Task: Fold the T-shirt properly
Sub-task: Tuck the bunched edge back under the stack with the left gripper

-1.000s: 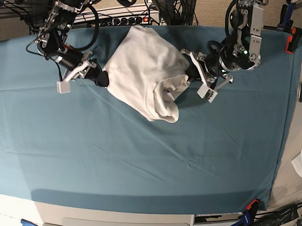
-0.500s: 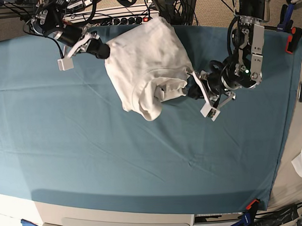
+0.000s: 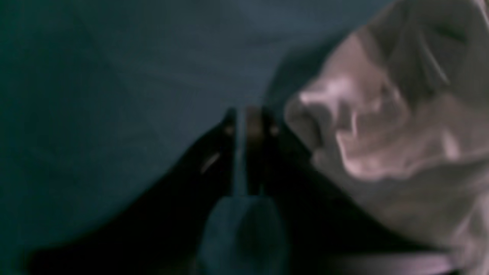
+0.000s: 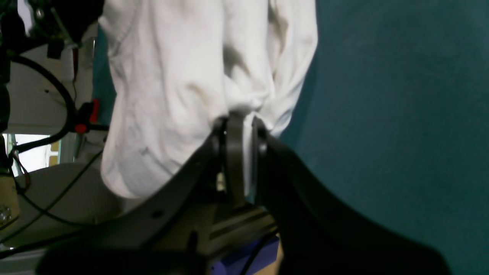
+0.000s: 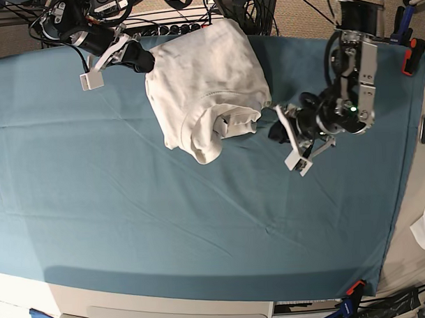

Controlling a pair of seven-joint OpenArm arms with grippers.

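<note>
The right gripper [image 4: 238,126], at the table's far edge, is clamped on a fold of the T-shirt [image 5: 206,75]. The left gripper [image 3: 250,122], fingers together and empty, sits just beside the shirt.

No readable text, label, brand, number or sign appears anywhere in these views; all visible surfaces are unmarked or blurred.
</note>
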